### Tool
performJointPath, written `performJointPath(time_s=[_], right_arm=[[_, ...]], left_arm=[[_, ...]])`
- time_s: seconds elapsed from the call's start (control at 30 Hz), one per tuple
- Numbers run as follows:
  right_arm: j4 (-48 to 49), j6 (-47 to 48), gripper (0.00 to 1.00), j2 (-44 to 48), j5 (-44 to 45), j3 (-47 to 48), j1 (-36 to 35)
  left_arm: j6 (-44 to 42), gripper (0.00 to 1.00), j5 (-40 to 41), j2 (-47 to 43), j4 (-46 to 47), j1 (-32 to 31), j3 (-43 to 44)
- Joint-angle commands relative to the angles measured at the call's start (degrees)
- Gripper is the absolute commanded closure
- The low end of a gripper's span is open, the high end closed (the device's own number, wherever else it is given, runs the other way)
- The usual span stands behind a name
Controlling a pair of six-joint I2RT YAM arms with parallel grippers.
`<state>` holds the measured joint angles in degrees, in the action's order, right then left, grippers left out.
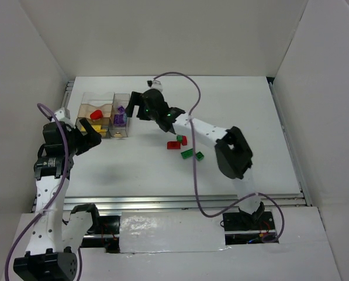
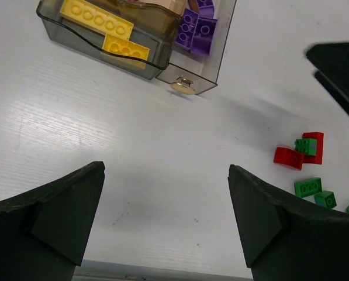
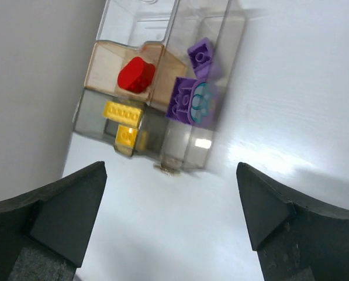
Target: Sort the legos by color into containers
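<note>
While the right gripper (image 3: 171, 175) hangs over the white table (image 3: 291, 105) with its two fingers spread wide and nothing between them, the clear box (image 3: 180, 146) sits just ahead of its fingertips, a bit toward the left finger. The box's long thin part points straight away from this gripper, and three purple bricks (image 3: 193, 100) lie in it, one behind the other two. Left of them a round red brick (image 3: 136, 75) sits in a brownish part. Nearer the gripper a long yellow brick (image 3: 123, 111) lies crosswise, its long side running from finger to finger, with a shorter yellow brick (image 3: 126, 136) right beside it on the near side. A small shiny knob (image 3: 168, 170) sticks out of the near end of the box. The left gripper (image 2: 165, 172) is wide open too and holds nothing. The box is ahead of it, toward its left finger. Ahead and toward its right finger, well apart from the box, loose bricks lie on the table: two red bricks (image 2: 288, 157) with a green brick (image 2: 306, 146) touching them, and three more green bricks (image 2: 307, 186) nearer that finger.
</note>
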<state>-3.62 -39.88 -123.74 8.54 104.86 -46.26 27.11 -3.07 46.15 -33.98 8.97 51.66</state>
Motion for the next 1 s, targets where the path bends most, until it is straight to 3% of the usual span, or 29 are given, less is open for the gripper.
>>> performJointPath(time_s=[0.0, 0.2, 0.37, 0.73, 0.97], right_arm=[[-2.7, 4.7, 0.00, 17.4, 6.1, -9.7, 1.4], [-20.9, 11.6, 0.01, 23.7, 9.0, -19.4, 4.6], [-21.2, 16.0, 0.06, 22.6, 2.6, -24.5, 8.5], [-22.2, 19.1, 0.13, 10.0, 4.4, -18.9, 10.5], [-20.8, 18.4, 0.32, 7.6, 3.9, -20.6, 11.6]], left_arm=[[-1.5, 0.01, -2.6, 0.3, 2.6, -0.8, 0.7], [-1.4, 0.00, -4.2, -0.3, 3.5, -1.5, 0.0], [-1.9, 0.01, -5.2, 1.1, 3.6, -2.6, 0.0], [-2.2, 0.00, -3.5, 3.3, 2.7, -4.5, 0.4], [-2.4, 0.01, -4.3, 3.7, 2.9, -4.5, 0.4]])
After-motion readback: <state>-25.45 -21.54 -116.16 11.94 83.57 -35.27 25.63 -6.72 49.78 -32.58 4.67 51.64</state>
